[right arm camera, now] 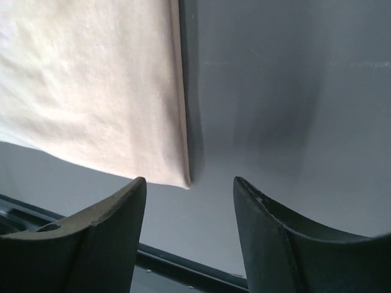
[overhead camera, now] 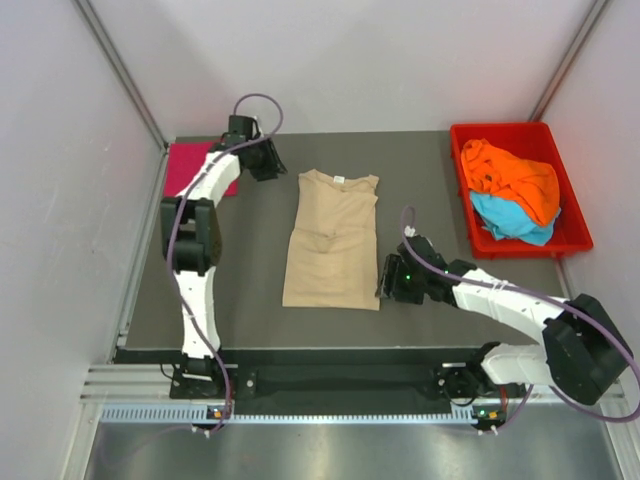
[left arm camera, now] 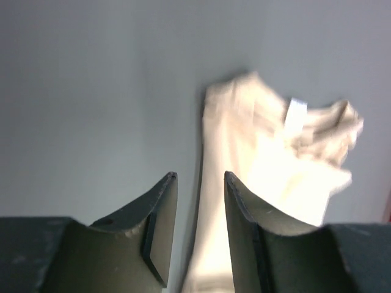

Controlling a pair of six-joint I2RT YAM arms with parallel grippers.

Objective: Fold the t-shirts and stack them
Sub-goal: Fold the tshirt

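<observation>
The beige t-shirt [overhead camera: 332, 240] lies flat mid-worktop [overhead camera: 250, 290], sleeves folded in, collar toward 12 o'clock. My left hand [overhead camera: 268, 168] sits at its 11 o'clock, just off the collar-end corner. My right hand [overhead camera: 388, 281] is at its 4 o'clock, just beside the hem corner. The magenta-pink t-shirt [overhead camera: 192, 168] lies at 10 o'clock, partly hidden by my left arm. At 2 o'clock the red tray [overhead camera: 573, 218] holds the orange t-shirt [overhead camera: 518, 182] over the light blue t-shirt [overhead camera: 508, 220].
</observation>
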